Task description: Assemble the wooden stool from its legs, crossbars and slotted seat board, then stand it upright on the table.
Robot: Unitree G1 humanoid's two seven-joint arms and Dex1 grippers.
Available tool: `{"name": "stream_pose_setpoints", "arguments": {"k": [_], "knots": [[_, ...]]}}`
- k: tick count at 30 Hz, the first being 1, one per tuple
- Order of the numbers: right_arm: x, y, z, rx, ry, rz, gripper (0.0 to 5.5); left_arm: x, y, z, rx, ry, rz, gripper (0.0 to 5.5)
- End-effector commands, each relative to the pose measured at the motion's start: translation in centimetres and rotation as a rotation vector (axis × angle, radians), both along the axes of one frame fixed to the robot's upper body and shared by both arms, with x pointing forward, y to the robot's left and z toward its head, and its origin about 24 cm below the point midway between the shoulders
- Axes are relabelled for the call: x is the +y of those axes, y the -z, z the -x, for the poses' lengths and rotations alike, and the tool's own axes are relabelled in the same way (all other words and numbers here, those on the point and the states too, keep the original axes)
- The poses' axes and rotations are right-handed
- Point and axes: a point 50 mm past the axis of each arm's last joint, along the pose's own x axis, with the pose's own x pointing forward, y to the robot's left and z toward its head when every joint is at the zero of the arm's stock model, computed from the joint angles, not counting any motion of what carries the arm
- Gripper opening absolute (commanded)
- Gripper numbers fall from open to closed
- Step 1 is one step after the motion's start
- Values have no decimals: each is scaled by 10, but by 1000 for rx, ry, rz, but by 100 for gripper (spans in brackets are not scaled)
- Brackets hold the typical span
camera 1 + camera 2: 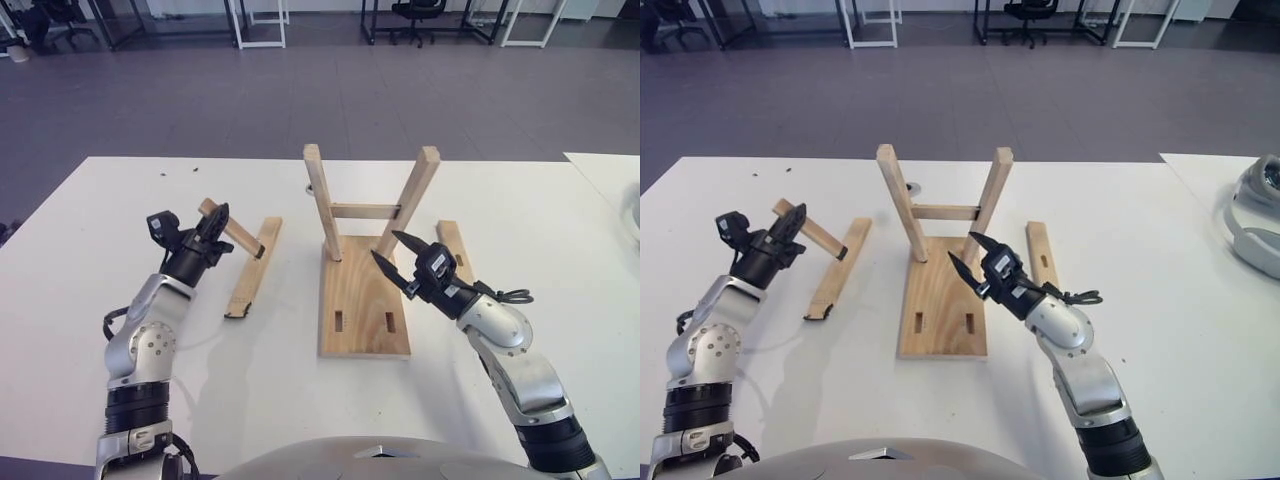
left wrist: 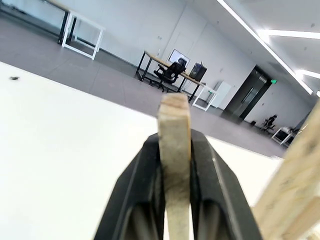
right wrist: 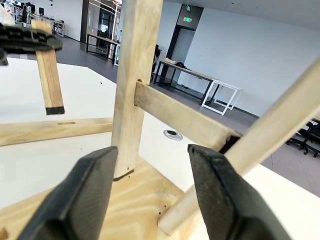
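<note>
My left gripper (image 1: pixel 213 232) is clamped on a raised crossbar (image 1: pixel 245 240), left of the seat board (image 1: pixel 362 310), which lies flat mid-table. My right gripper (image 1: pixel 385 246) is partly open and holds nothing, just near of the board's standing legs (image 1: pixel 322 205).

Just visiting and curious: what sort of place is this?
Likely an open-plan lab or office: desks, a swivel office chair, ceiling strip lights, and a white worktable holding a half-built wooden stool.

No readable text; the green sign (image 3: pixel 189 7), perhaps an exit sign, is too small.
</note>
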Motion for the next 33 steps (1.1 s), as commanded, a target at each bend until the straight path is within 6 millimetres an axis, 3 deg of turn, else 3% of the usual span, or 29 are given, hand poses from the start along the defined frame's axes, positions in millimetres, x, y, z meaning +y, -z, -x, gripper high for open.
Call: {"name": "stream_pose_setpoints", "arguments": {"k": [1, 14, 19, 24, 33], "knots": [[-3, 9, -1, 6, 29, 5, 261, 5, 10, -7, -17, -25, -31, 41], [6, 20, 3, 6, -18, 52, 261, -1, 32, -9, 40, -42, -47, 41], [7, 20, 3, 1, -23, 55, 261, -5, 9, -17, -68, -44, 61, 41], [8, 20, 3, -1, -26, 52, 261, -3, 9, -17, -61, -45, 78, 41], [8, 21, 3, 0, -23, 56, 261, -2, 42, -7, 98, -59, -111, 41]]}}
